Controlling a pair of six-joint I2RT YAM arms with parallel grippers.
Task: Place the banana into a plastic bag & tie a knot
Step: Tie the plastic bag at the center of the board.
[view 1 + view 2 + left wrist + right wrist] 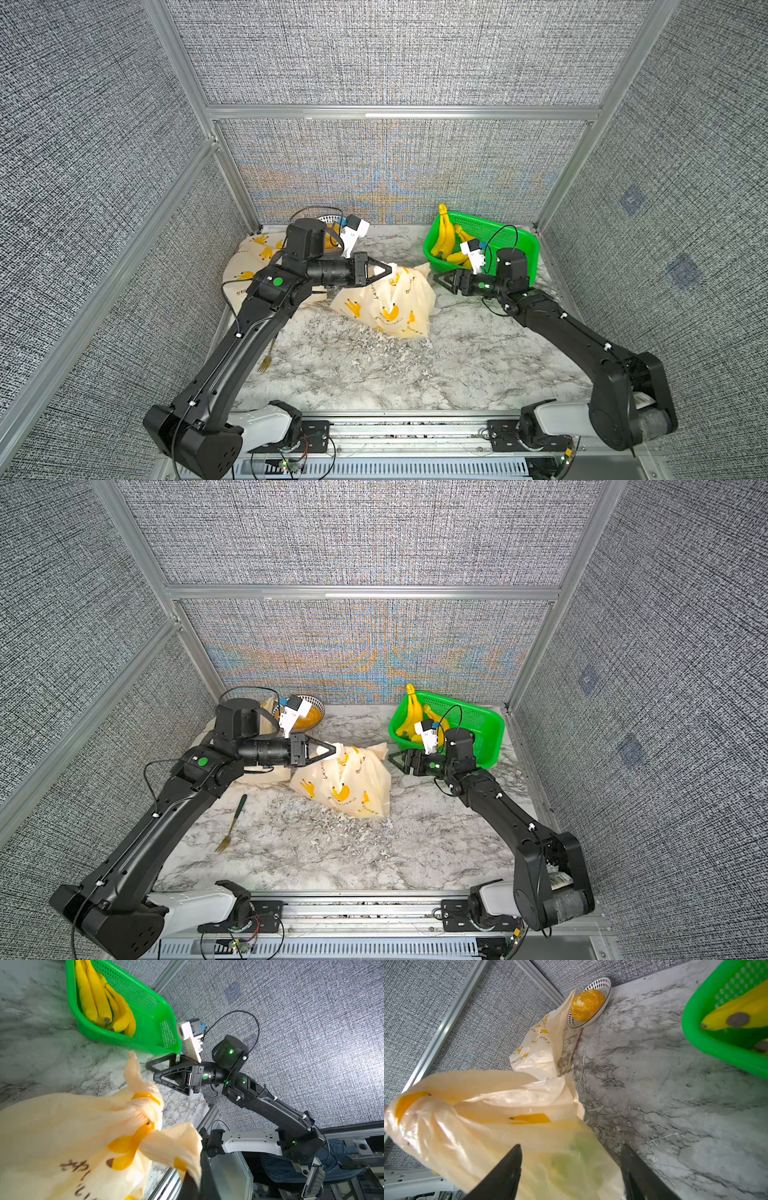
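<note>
On the bench (374,374), the plastic bag (386,309) is slumped at centre, long axis roughly 10-to-4 o'clock, knot (145,1103) pointed toward 12. Left gripper (390,270) fingers are pressed together on one bag tail. Right gripper (439,280) fingers are spread, empty. The free tail (132,1066) lies at their 9 o'clock, nearest them. The banana is judged inside, not clearly seen.
</note>
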